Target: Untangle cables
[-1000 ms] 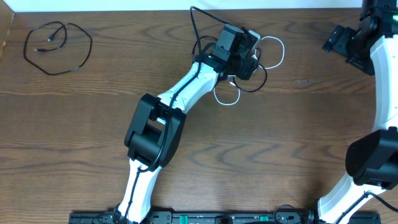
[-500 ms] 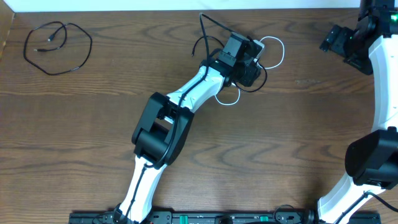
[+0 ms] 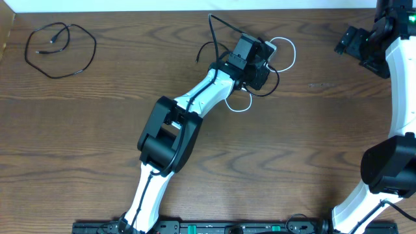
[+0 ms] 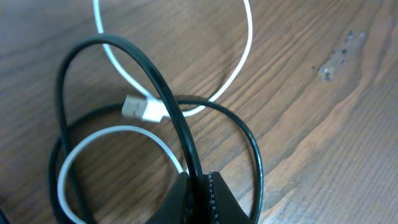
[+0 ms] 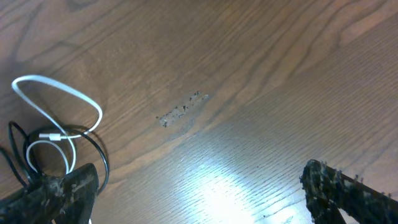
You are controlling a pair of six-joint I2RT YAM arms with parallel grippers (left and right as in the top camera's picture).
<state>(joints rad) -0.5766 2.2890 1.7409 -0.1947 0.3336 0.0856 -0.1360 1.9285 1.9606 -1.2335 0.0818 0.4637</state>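
Note:
The cables lie in a tangle at the back middle of the table: a white cable (image 3: 296, 53) looped through a black cable (image 3: 221, 23). My left gripper (image 3: 259, 65) sits over the tangle. In the left wrist view it (image 4: 200, 186) is shut on the black cable (image 4: 180, 134), which arches up over the white cable (image 4: 249, 56) and its white plug (image 4: 143, 109). My right gripper (image 3: 354, 42) hovers open at the back right, away from the tangle. In the right wrist view it (image 5: 199, 193) holds nothing, and the white loop (image 5: 28, 78) shows at far left.
A separate black cable (image 3: 95, 45) lies coiled by itself at the back left. A pale scuff (image 5: 183, 109) marks the wood between the tangle and the right gripper. The table's back edge runs close behind the tangle.
The left arm moved slightly down over the tangle, then its jaws closed on the black cable. The black cable's free end swung a little left. The right arm stayed put.

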